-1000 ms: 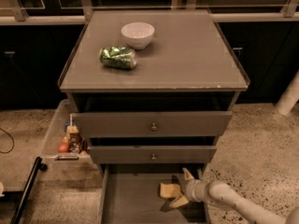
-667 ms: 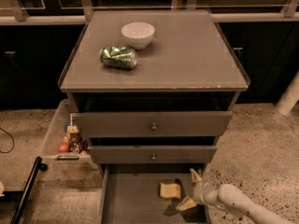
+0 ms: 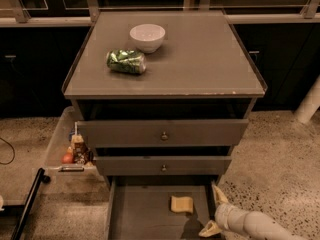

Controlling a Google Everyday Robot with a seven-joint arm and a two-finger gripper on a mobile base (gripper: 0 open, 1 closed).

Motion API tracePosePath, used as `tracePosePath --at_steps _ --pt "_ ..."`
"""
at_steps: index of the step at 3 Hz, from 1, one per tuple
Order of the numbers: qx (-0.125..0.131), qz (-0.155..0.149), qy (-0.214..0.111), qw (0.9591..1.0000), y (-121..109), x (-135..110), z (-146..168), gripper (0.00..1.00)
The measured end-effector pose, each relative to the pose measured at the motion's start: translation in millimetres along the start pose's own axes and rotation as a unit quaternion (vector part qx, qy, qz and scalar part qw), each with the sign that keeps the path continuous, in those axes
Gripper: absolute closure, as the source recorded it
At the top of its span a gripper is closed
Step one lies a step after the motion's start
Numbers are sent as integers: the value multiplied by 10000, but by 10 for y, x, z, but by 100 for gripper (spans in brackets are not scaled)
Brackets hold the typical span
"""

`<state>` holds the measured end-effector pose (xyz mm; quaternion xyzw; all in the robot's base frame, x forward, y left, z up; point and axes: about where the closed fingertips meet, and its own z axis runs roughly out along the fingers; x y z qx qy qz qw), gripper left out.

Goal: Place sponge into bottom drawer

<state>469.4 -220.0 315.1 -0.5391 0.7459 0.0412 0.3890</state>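
Observation:
The sponge [image 3: 181,204], a small pale-yellow block, lies flat on the grey floor of the open bottom drawer [image 3: 142,216], right of its middle. My gripper [image 3: 214,211] is at the drawer's right side, just right of the sponge and apart from it. Its fingers [image 3: 219,194] are spread open with nothing between them, one pad pointing up and one lower down near the frame's bottom edge.
A white bowl [image 3: 147,37] and a crushed green can [image 3: 126,61] sit on the cabinet top [image 3: 200,59]. Two upper drawers with knobs [image 3: 164,135] stand slightly pulled out. A clear bin [image 3: 70,144] with snacks hangs at the cabinet's left. Speckled floor lies to the right.
The gripper stayed open, and the sponge still lies in the drawer. The gripper has drawn back to the right, away from it.

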Motion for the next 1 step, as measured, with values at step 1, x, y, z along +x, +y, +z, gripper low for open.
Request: tracePosePath --at_steps 1 --pt "-62 -10 -23 10000 89 -44 13 0"
